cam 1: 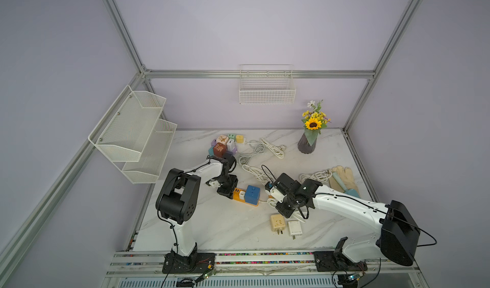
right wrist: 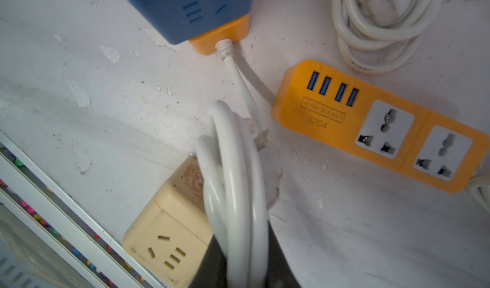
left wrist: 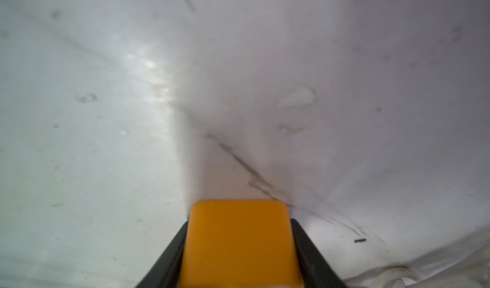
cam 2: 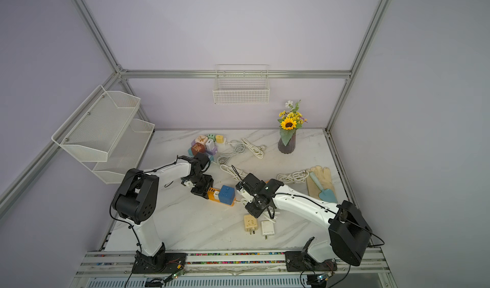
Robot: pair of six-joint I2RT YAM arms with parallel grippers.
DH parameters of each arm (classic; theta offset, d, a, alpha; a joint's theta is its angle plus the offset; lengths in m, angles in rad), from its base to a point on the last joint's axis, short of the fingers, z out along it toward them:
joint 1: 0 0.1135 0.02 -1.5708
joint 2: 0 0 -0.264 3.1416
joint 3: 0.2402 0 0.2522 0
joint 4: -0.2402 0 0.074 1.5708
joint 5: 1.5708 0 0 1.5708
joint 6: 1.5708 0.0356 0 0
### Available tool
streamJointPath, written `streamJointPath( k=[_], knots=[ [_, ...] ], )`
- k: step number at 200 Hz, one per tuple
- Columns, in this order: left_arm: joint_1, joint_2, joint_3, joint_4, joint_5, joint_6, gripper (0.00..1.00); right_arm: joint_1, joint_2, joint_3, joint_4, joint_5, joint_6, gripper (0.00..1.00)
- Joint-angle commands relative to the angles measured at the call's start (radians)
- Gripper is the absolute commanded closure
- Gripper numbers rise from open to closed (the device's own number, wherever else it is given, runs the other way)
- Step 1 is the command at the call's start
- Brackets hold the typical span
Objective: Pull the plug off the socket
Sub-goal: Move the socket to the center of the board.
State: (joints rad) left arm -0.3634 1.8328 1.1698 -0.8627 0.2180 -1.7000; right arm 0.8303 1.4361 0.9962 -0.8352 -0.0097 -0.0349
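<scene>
The blue cube plug (cam 1: 252, 193) (cam 2: 226, 193) sits plugged into the orange socket strip (cam 1: 236, 193) (right wrist: 222, 36) mid-table. In the right wrist view the plug (right wrist: 185, 5) covers most of that strip. My left gripper (cam 1: 226, 191) (left wrist: 238, 220) is shut on the strip's free end (left wrist: 238, 244), with a black finger pressed against each side. My right gripper (cam 1: 287, 213) (right wrist: 244, 247) is shut on a coiled white cable (right wrist: 236, 193) that runs from the strip, just right of the plug.
A second orange strip (right wrist: 384, 130) with bare sockets lies under the right arm. A beige adapter (cam 1: 277, 222) and a white adapter (cam 1: 294, 228) lie near the front. Coloured cube adapters (cam 1: 224, 144), loose cables (cam 1: 262, 148), a vase (cam 1: 307, 143) and gloves (cam 1: 344, 178) stand further back.
</scene>
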Motion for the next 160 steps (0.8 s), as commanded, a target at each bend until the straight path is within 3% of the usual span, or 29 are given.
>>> streamJointPath(
  k=[1,74,120,160],
  knots=[
    [-0.009,-0.056,-0.051,-0.023,0.003,-0.039,0.58,-0.026,0.017,0.045,-0.047,0.018,-0.008,0.79],
    [-0.046,-0.116,-0.151,0.026,0.068,-0.131,0.63,-0.068,0.158,0.079,-0.130,0.093,-0.066,0.75],
    [-0.073,-0.125,-0.169,0.029,0.088,-0.153,0.67,-0.092,0.226,0.101,-0.118,0.145,-0.043,0.65],
    [-0.087,-0.137,-0.181,0.032,0.076,-0.195,0.68,-0.092,0.163,0.106,-0.064,0.092,-0.046,0.46]
  ],
)
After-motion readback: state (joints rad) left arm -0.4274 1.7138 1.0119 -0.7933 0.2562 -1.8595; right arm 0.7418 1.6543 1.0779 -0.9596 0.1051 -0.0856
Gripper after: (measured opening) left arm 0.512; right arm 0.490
